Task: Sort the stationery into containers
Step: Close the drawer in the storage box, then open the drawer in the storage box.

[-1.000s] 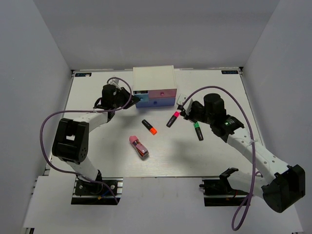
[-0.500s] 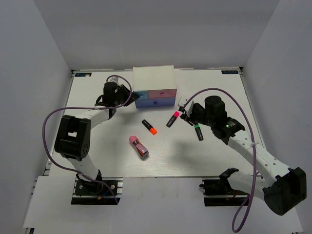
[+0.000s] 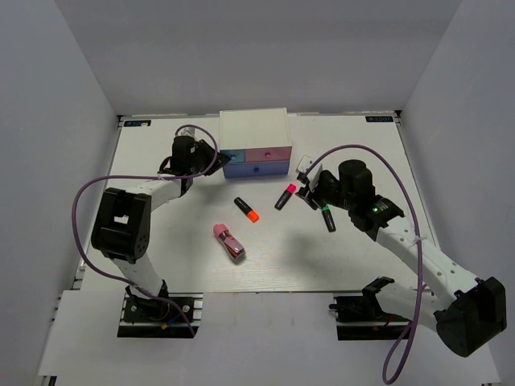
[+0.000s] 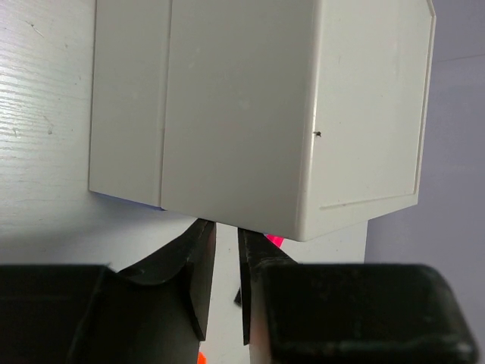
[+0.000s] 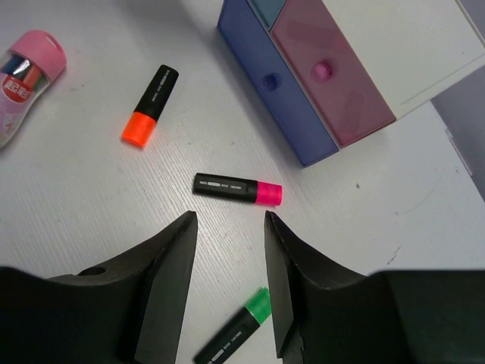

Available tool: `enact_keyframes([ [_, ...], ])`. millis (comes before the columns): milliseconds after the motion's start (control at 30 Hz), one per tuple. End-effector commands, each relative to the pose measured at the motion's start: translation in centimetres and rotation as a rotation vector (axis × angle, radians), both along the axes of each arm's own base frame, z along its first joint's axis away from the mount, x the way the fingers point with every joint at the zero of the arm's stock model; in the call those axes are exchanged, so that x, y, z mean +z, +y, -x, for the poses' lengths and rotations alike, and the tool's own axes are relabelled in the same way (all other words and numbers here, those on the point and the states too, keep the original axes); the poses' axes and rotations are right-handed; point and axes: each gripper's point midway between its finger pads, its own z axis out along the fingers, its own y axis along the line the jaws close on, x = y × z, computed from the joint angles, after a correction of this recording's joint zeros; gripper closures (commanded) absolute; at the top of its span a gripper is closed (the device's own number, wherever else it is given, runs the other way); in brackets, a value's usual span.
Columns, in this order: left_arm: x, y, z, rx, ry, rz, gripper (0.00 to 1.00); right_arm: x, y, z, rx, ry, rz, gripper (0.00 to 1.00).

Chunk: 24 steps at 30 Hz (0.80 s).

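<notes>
Lately left gripper (image 4: 223,231) crept beside the smooth boxy white cabinet (image 4: 242,114), fingers nearly together; right wrist view shows right gripper (image 5: 229,218) spread over pink-capped marker (image 5: 237,189).

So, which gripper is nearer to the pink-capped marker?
Right. The right gripper hovers close to the pink-capped marker; the left gripper is at the cabinet, by its left front corner.

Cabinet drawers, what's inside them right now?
Nothing inside shows. The pink drawer and the wide blue drawer look shut, fronts only, so their contents are hidden. The orange marker, pink marker and green marker lie outside on the table.
</notes>
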Motion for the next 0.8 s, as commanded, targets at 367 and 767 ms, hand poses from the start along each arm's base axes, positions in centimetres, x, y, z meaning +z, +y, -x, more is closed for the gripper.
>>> enact_keyframes([
  [367,1.9,0.4,6.6,-0.12,-0.063,-0.042,0.42,0.1,2.2,-0.3,-0.112,0.24,-0.242,0.47],
  [767,1.7,3.0,15.2,-0.075,-0.032,-0.014,0.07,-2.2,3.0,-5.4,-0.497,0.494,-0.541,0.54],
])
